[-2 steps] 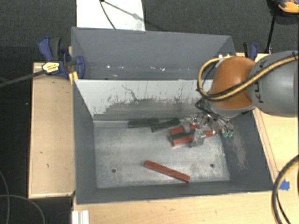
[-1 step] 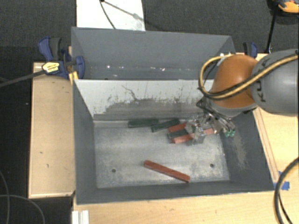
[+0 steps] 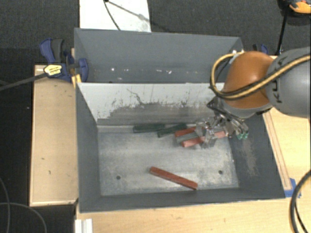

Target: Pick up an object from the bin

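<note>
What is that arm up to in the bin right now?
End effector low, back right of bin, at a cluster of short reddish sticks. Dark green sticks crowd their left. Long reddish stick lies alone, near front.

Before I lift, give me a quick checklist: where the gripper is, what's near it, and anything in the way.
1. Gripper low in the bin, at the red sticks near the back right: ok.
2. A stick held: cannot tell, the wrist hides it.
3. Green sticks clear of the red ones: not ok, they lie right beside them and may drag.
4. Lone red stick at the front, out of the way: ok.
5. Room to the right wall: cannot tell.
</note>
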`<state>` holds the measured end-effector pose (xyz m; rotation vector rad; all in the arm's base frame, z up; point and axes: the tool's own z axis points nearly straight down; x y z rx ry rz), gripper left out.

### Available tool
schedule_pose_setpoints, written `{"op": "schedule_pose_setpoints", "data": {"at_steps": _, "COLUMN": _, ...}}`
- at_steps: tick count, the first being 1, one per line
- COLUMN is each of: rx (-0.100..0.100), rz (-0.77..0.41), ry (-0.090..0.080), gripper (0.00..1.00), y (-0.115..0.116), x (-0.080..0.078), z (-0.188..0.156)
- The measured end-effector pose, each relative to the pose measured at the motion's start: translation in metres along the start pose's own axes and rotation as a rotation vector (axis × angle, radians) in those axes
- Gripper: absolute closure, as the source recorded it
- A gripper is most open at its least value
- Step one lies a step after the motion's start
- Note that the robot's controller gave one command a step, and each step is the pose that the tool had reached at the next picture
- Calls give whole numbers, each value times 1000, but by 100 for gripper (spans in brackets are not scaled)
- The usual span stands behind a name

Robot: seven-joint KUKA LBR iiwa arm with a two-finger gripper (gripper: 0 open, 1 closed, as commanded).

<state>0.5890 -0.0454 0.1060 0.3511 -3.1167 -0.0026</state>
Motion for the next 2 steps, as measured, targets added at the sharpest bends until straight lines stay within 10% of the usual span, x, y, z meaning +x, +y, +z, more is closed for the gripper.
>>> {"op": "schedule_pose_setpoints", "data": {"at_steps": 2, "rx": 3, "rz": 0, "ry": -8, "gripper": 100, "y": -1, "x": -2, "z": -37}}
